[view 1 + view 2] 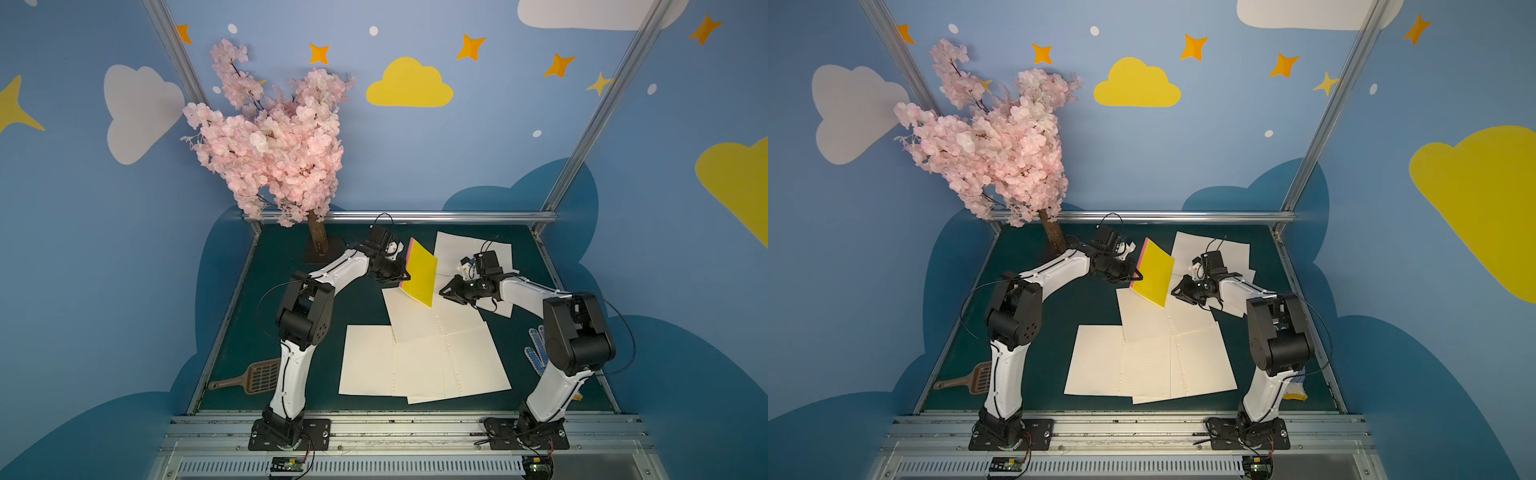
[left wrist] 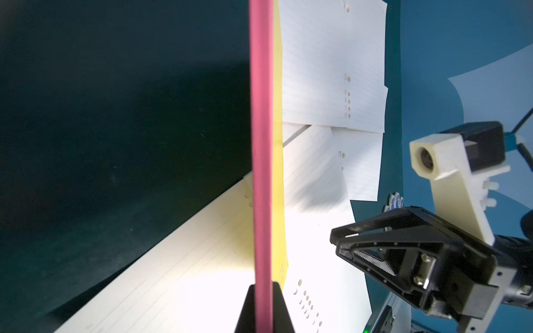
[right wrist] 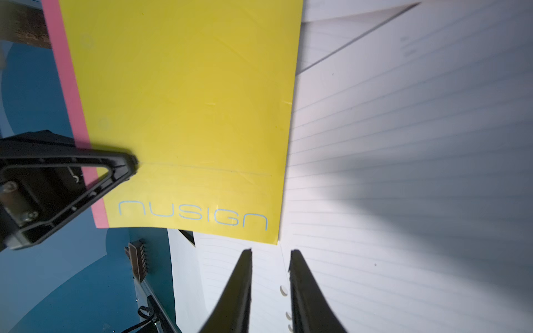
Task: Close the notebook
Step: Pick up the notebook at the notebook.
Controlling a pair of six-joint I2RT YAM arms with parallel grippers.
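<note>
The notebook point(image 1: 420, 272) point(image 1: 1154, 274), yellow-covered with a pink strip down one long edge, is hanging clear of the table point(image 1: 357, 299). It is standing nearly upright above the far part of the spread of loose lined sheets point(image 1: 424, 365) point(image 1: 1142, 365). Its lower corner is dipping close to the sheets, though the views are not showing whether it is touching them.

The left gripper point(image 1: 405, 276) point(image 1: 1137, 277) is reaching in from the sheets' left side, and its jaws are clamping the notebook's pink edge. In the left wrist view the pink strip point(image 2: 261, 144) is running edge-on straight out from between the fingertips point(image 2: 253, 299), and the notebook is reading as one thin slab. In the right wrist view the yellow cover point(image 3: 187, 115) is facing the camera with the pale blue lettering "nusign", and one black finger of the left gripper point(image 3: 131, 165) is pressing on it beside the pink strip.

The right gripper point(image 1: 442, 289) point(image 1: 1174, 289) point(image 3: 271, 256) is hovering over the sheets' far right part, just beside the notebook's free long edge. It is pointing toward that edge, with its jaws drawn almost together and gripping nothing.

A brown slotted scoop point(image 1: 255, 376) is lying well apart from the sheets on their left. A white glove with blue dots point(image 1: 536, 353) is lying near their right side, partly behind the right arm. A pink blossom tree point(image 1: 274, 145) is standing beyond their far left corner.
</note>
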